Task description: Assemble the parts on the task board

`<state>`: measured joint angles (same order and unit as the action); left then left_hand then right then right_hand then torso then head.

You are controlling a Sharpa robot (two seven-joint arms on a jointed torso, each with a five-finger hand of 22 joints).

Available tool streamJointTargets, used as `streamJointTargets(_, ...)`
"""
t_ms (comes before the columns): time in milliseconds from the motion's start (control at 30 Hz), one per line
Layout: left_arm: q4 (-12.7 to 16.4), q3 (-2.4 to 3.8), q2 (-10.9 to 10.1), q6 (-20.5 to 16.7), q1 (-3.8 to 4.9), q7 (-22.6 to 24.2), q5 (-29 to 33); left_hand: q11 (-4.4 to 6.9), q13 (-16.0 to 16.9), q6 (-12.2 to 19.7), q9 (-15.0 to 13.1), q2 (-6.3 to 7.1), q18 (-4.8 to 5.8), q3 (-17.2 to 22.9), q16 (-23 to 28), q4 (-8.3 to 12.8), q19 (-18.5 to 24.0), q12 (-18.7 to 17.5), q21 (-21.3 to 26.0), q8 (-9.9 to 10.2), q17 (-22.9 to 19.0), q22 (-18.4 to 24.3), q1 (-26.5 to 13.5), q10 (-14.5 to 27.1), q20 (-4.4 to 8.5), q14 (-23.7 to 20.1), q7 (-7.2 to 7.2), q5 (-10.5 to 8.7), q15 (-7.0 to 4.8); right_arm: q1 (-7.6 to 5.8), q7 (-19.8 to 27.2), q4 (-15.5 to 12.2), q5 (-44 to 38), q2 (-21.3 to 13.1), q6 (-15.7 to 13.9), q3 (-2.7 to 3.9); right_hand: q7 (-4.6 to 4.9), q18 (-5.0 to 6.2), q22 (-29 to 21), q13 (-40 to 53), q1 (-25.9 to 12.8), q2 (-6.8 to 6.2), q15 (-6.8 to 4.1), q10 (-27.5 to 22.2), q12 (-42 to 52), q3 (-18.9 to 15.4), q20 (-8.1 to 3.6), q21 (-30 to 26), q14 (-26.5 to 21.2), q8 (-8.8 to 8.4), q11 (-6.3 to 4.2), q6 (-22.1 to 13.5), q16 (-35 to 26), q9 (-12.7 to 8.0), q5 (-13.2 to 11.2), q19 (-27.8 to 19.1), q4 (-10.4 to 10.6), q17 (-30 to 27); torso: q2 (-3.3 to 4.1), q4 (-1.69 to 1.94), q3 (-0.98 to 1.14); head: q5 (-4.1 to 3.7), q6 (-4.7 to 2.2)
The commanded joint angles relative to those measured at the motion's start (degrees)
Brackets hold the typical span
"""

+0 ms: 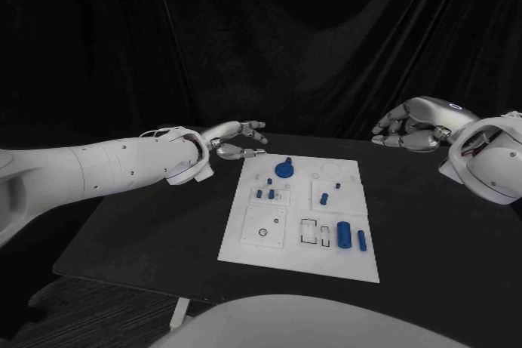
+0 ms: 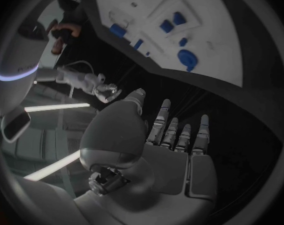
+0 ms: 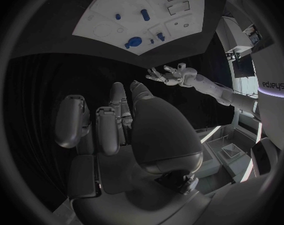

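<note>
Left hand point(image 1: 234, 140) hovers with fingers spread, holding nothing, just beyond the far left corner of the task board point(image 1: 285, 251). Right hand point(image 1: 413, 125), fingers curled loosely and empty, hangs well apart; blue parts point(image 1: 344, 233) lie on the board on the counter point(image 1: 152, 227).

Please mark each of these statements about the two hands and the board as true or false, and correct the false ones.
1. The left hand holds a blue part. False: it holds nothing, fingers apart.
2. The board lies between the two hands. True.
3. The right hand rests on the board. False: it hovers off the board's far right corner.
4. Two long blue parts lie side by side on the board's near right area. True.
5. The round blue part is at the board's far end. True.
</note>
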<state>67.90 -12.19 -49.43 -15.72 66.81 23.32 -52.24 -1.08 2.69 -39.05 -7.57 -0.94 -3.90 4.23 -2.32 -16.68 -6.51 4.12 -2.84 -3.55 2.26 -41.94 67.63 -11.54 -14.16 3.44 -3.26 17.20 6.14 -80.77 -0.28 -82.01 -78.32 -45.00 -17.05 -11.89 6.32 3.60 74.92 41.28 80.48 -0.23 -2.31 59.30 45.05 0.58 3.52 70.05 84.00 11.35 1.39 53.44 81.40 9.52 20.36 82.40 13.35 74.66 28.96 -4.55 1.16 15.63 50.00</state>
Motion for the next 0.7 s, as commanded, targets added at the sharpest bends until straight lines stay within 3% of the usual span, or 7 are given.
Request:
streamJointTargets(33,1.4,0.05,-0.3,11.8,0.25,10.0,27.7,0.53,-0.9,6.3,2.0,-1.91,-2.21,-4.5,1.4,-0.1,1.4,-0.1,0.3,0.5,-1.2,5.7,0.1,3.0,0.45,-1.5,0.45,-1.42,0.55,-0.20,-2.4,0.5,-4.7,0.7,5.4,0.02,0.15,1.36,8.0,-4.5,1.7,-0.71,-0.31,-0.5,-5.6,1.4,-0.04,-3.3,1.7,-0.66,-0.09,0.0,-2.1,-0.2,-0.3,-1.2,0.1,-2.8,0.18,0.42,-0.47,-0.57,0.00)
streamJointTargets(100,2.3,0.04,-0.5,16.2,0.31,11.4,33.6,1.28,-1.2,14.1,4.1,-3.40,-3.81,-8.5,1.9,0.0,2.3,-0.6,0.4,1.0,-1.8,10.1,0.6,5.5,0.64,-2.2,0.67,-3.23,0.83,-0.22,-2.6,1.0,-5.3,1.4,7.1,0.02,0.15,1.59,7.4,-7.1,3.2,-0.85,-0.37,-1.3,-9.0,3.5,-0.04,-4.8,1.4,-1.05,-0.05,-0.3,-3.0,-0.4,-4.1,-1.7,0.1,-3.9,0.22,0.51,-0.65,-0.86,0.00)
streamJointTargets(267,3.9,0.03,-0.6,22.5,0.24,14.5,42.1,1.39,-1.5,18.8,5.4,-5.03,-6.15,-13.8,2.3,-0.1,2.9,-0.9,0.4,1.4,-2.3,13.4,-0.5,7.4,1.21,-3.4,1.26,-7.29,0.04,0.48,-1.9,2.4,-6.0,2.7,9.3,0.02,0.37,1.70,6.9,-15.5,3.9,-2.67,1.86,-7.2,-19.5,7.5,1.43,-6.9,0.8,-2.10,2.49,-2.4,-4.0,-0.7,-4.5,-2.3,0.8,-5.2,0.51,1.14,-1.49,-3.03,0.00)
streamJointTargets(400,5.1,0.01,-1.1,24.8,-0.21,18.0,44.8,2.38,-1.8,19.9,5.4,-5.77,-6.61,-16.1,2.3,-0.1,3.8,-1.5,0.8,1.4,-2.3,19.4,0.4,9.1,6.86,-3.4,2.38,-7.69,-5.76,2.08,-0.6,3.6,-9.4,3.6,9.8,0.02,-1.23,2.22,6.5,-23.1,4.8,-4.16,1.84,-13.9,-27.4,10.2,2.09,-9.3,-0.2,-2.61,4.52,-3.9,-5.1,-0.8,-5.3,-3.2,-1.6,-6.8,0.68,1.64,-2.05,-4.14,0.00)
streamJointTargets(467,5.4,0.01,-1.5,27.0,-0.44,19.2,45.4,3.29,-1.9,20.8,5.5,-6.04,-5.70,-16.6,2.3,0.0,5.9,-1.9,1.9,1.5,-2.3,32.2,1.4,9.9,9.41,-3.4,3.24,-5.65,-6.75,3.15,0.2,4.3,-11.6,4.1,9.6,0.02,-1.94,2.51,6.1,-25.6,4.7,-4.64,1.51,-17.0,-29.5,10.5,1.83,-11.1,-1.0,-3.73,4.02,-5.5,-6.1,-1.4,-6.4,-3.9,-2.7,-8.2,0.80,1.95,-2.33,-4.52,0.00)
streamJointTargets(500,5.4,0.01,-1.7,27.7,-0.53,19.6,45.6,3.05,-2.0,21.1,5.5,-6.17,-5.35,-16.7,2.3,-0.1,6.0,-2.0,1.9,1.5,-2.3,32.5,1.9,10.0,9.85,-3.4,3.13,-4.84,-6.82,3.65,0.6,4.6,-12.4,4.3,9.4,0.02,-2.38,2.61,5.8,-26.7,4.6,-4.75,1.19,-18.1,-30.1,10.6,1.75,-12.4,-1.6,-4.21,3.77,-5.9,-6.8,-1.6,-6.8,-4.6,-3.3,-9.0,0.95,2.25,-2.52,-4.87,0.00)
streamJointTargets(700,5.8,0.00,-2.8,30.3,-0.95,20.8,46.2,3.92,-2.2,22.8,5.7,-6.61,-5.01,-17.7,2.3,-0.1,6.5,-2.6,2.5,1.6,-2.3,38.6,1.2,10.6,6.47,-3.4,4.07,-4.43,-4.35,6.68,2.8,7.3,-14.8,6.3,8.3,0.02,-1.75,3.53,4.5,-30.0,3.5,-5.93,1.12,-22.5,-30.8,9.9,1.44,-18.6,-4.5,-5.33,3.02,-6.2,-9.2,-2.7,-9.7,-7.7,-4.8,-12.3,1.24,2.82,-3.01,-6.04,0.00)
